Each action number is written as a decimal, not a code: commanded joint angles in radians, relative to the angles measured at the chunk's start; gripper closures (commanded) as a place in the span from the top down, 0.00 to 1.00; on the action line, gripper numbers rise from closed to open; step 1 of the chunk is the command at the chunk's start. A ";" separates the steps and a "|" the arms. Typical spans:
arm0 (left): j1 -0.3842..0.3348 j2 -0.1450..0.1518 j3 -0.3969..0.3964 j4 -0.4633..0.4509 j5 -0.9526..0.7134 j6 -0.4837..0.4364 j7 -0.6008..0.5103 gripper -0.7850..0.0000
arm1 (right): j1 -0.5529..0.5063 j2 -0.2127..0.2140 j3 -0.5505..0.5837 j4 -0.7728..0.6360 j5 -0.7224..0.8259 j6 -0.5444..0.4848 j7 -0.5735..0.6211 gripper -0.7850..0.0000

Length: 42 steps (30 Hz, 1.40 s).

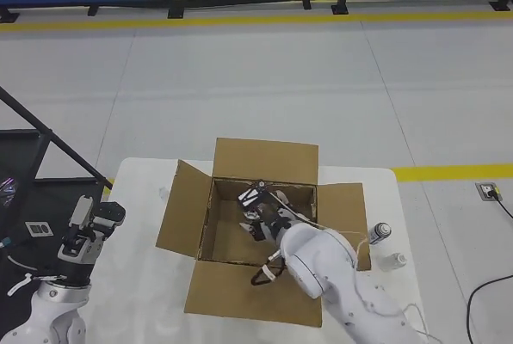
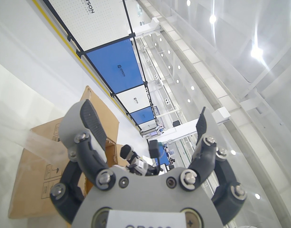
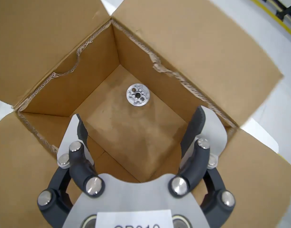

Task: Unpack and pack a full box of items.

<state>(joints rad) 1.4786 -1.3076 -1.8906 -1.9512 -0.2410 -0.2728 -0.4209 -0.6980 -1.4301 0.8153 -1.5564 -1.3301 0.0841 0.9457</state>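
— Four flaps of the brown cardboard box [image 1: 265, 161] were folded outward, and it sat in the middle of the white tabletop [image 1: 136, 267]. Did you see what was in it?

— One thing that I could make out: a small round silver metal disc with holes [image 3: 137, 95]. It lay flat on the box's floor, close to one wall and not far from a corner.

— And the arms?

— The right gripper [image 3: 139, 117] hung over the open mouth of the box, pointing down into it. Its jaws stood wide apart with nothing between them.

— Was it touching the disc?

— No, the disc lay well below it, clearly apart.

— What about the other one?

— The left gripper [image 2: 145, 110] was off by the tabletop's left edge, well away from the box and tilted up toward the ceiling. Its jaws were spread too, holding nothing.

— Anything else on the tabletop?

— Two small containers near the box's right flap: a pale can with a dark top [image 1: 380, 232] and, nearer the robot, a little white bottle [image 1: 398, 259]. Both stood upright.
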 commanded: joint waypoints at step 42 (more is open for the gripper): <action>0.000 0.000 0.000 0.000 0.000 0.000 0.000 1.00 | 0.299 -0.262 -0.136 0.833 0.351 0.038 -0.365 0.00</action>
<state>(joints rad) 1.4781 -1.3077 -1.8904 -1.9510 -0.2412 -0.2726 -0.4208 -0.3880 -1.6988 0.6731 -0.6885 -0.9653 0.1201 0.5737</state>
